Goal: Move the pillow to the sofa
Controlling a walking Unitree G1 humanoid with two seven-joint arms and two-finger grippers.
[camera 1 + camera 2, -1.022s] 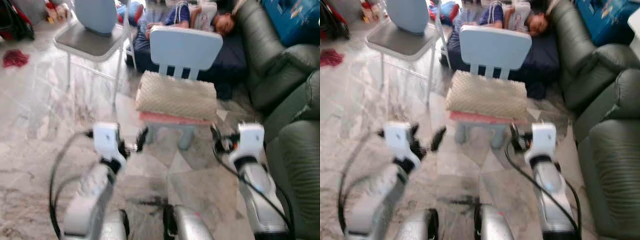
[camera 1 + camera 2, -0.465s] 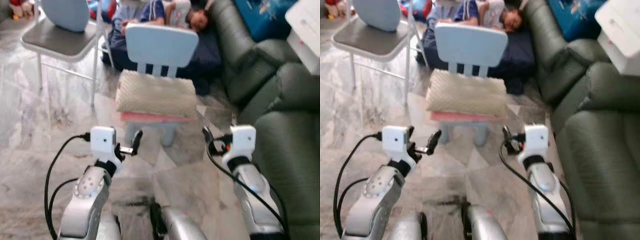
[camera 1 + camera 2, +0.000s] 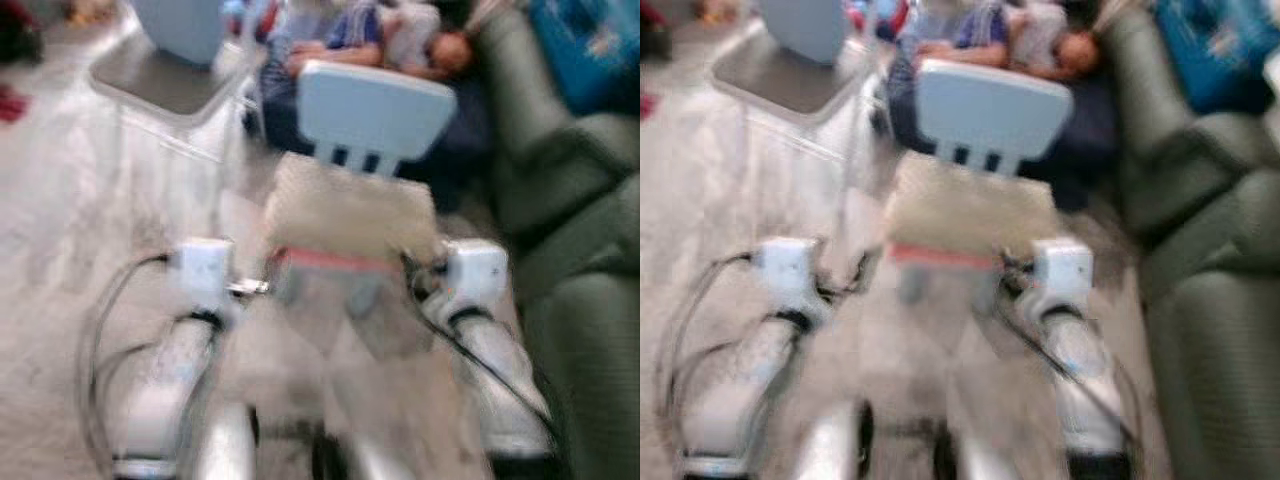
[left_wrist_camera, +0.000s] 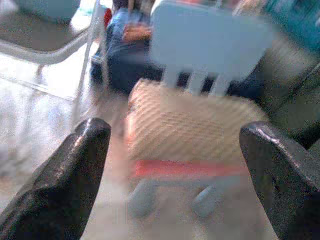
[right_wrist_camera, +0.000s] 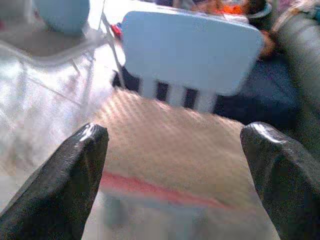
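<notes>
Both eye views were smeared with motion blur; edges of nearly everything ran soft. The pillow [image 3: 350,210], beige and textured, lay flat on the seat of a small pale-blue chair [image 3: 376,112] at centre frame, with a pink-red layer [image 3: 335,262] just under it, whether cushion or seat edge could not be made out. The chair's legs were lost in blur in the eye views.

A person [image 3: 385,35] lay along the top edge of the frame behind the chair, cut off by the border. The dark green sofa [image 3: 585,230] ran down the right side, its lower part cropped. A grey folding chair [image 3: 170,80] stood at upper left, its backrest cut off. The floor [image 3: 70,190] was pale marble.

Left gripper [image 3: 258,288] sat at left of centre, forearm reaching up from the bottom edge, wrist close to the chair's front left corner; its fingers were too blurred there to read. In the left wrist view its fingers [image 4: 70,180] stood wide apart, holding nothing, pillow between them and farther off.

Right gripper [image 3: 418,282] was at right of centre, near the chair's front right corner. In the right wrist view its fingers [image 5: 65,185] were likewise spread, released, framing the pillow and chair back without touching.
</notes>
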